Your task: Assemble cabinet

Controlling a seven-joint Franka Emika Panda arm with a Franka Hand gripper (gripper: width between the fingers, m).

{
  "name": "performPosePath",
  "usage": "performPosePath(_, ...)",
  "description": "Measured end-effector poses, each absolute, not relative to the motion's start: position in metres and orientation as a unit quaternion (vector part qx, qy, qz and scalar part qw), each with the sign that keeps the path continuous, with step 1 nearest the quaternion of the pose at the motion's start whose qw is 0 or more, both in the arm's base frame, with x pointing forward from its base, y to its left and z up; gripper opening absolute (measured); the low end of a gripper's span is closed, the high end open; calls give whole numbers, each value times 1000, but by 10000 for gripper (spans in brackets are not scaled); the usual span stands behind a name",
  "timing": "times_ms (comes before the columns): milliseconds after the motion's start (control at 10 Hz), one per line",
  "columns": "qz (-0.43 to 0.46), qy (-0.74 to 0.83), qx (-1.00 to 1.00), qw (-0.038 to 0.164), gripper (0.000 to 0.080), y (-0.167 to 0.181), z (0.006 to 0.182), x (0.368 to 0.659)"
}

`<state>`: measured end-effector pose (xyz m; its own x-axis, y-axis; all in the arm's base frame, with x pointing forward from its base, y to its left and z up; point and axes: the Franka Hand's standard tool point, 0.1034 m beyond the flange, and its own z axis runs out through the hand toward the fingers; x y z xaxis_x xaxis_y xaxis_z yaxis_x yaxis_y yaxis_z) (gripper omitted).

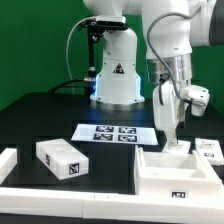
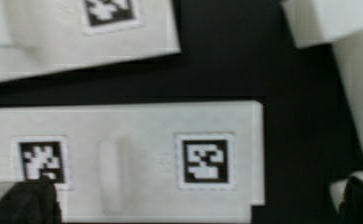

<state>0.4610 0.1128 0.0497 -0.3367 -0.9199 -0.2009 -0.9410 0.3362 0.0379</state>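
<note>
The cabinet body (image 1: 176,172), a large open white box with a tag on its front, stands at the exterior view's right. My gripper (image 1: 176,142) hangs behind its far wall, open and empty. In the wrist view a white face with two square tags (image 2: 125,155) lies below my gripper (image 2: 188,205). One dark fingertip (image 2: 18,205) is over its edge and the other (image 2: 359,195) is off it over the black table. A loose white block with tags (image 1: 62,160) lies at the exterior view's left.
The marker board (image 1: 118,133) lies flat behind the cabinet. White border rails (image 1: 60,190) run along the front and the left. A small white tagged part (image 1: 208,148) sits at the far right. More white tagged parts (image 2: 80,40) show in the wrist view.
</note>
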Motion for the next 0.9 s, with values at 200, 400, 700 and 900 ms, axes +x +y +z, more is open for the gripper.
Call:
performPosePath(200,74,814,-572,72,797,113,49,460)
performPosePath(400,74,813,-573,67,797,114,44,452)
performPosePath(700,77,809,-581,42,797,117,18,433)
performPosePath(900,78,806,-585,40,797,122,14,435)
